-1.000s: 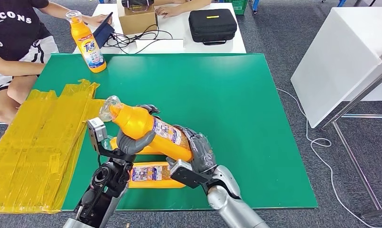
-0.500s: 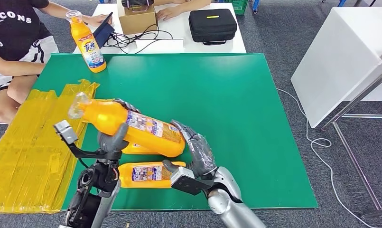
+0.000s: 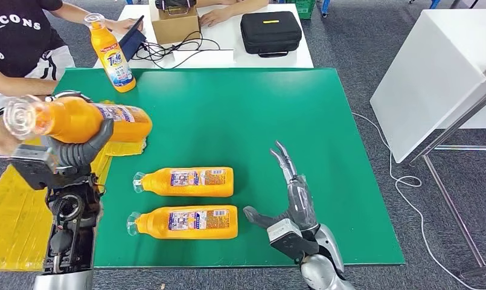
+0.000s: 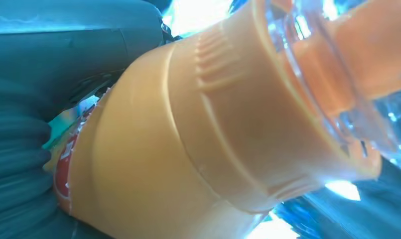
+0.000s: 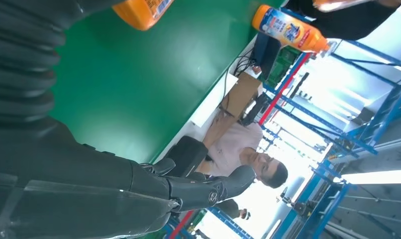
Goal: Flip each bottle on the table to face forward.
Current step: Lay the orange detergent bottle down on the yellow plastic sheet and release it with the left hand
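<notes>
Left hand (image 3: 77, 151) lifts one orange bottle (image 3: 83, 119); three more on the green counter (image 3: 276, 109).
The lifted bottle lies sideways, gripped above the counter's left edge. Two bottles (image 3: 186, 181) (image 3: 186, 222) lie flat near the front, another stands upright (image 3: 111, 53) at the far corner. The right hand (image 3: 294, 196) is empty, fingers spread.

The tabletop (image 3: 276, 115) is plain green, with crinkled yellow sheeting (image 3: 23, 199) at one side. Each bottle (image 3: 186, 182) is orange with a clear cap and a label printed in red, white and blue. The hands (image 3: 294, 202) are dark grey on silver arms.
</notes>
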